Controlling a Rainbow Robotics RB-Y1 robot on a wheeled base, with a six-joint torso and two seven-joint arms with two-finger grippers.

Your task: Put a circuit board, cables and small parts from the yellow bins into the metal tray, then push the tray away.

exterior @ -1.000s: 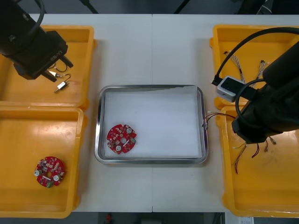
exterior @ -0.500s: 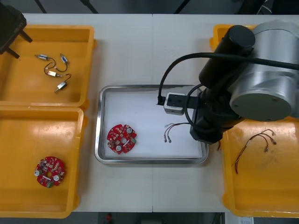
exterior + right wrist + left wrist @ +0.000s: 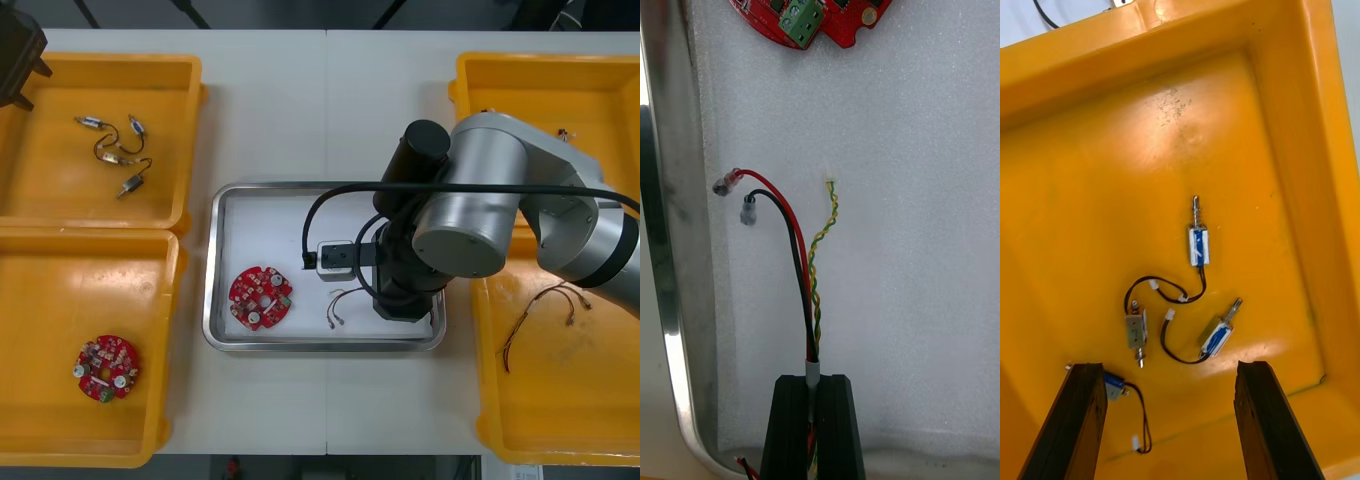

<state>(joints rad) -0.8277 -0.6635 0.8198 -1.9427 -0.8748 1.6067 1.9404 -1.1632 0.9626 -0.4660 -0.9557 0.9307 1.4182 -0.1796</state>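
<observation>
My right gripper (image 3: 818, 384) is shut on a red and yellow cable (image 3: 817, 300) low over the white floor of the metal tray (image 3: 320, 187). The cable's loose ends (image 3: 336, 306) lie near the tray's front rim, right of a round red circuit board (image 3: 260, 296) that rests in the tray. In the right wrist view that circuit board (image 3: 820, 16) sits beyond the cable tips. My left gripper (image 3: 1171, 420) stands open above the far left yellow bin (image 3: 1090, 150), over several small metal parts (image 3: 1199, 247).
A second circuit board (image 3: 105, 367) lies in the near left bin (image 3: 30, 300). More red and yellow cables (image 3: 545, 305) lie in the near right bin. The right arm (image 3: 465, 210) covers the tray's right side and part of the far right bin (image 3: 520, 75).
My right arm has swung left from the near right bin to over the tray, carrying the cable. The left arm has pulled back to the table's far left corner.
</observation>
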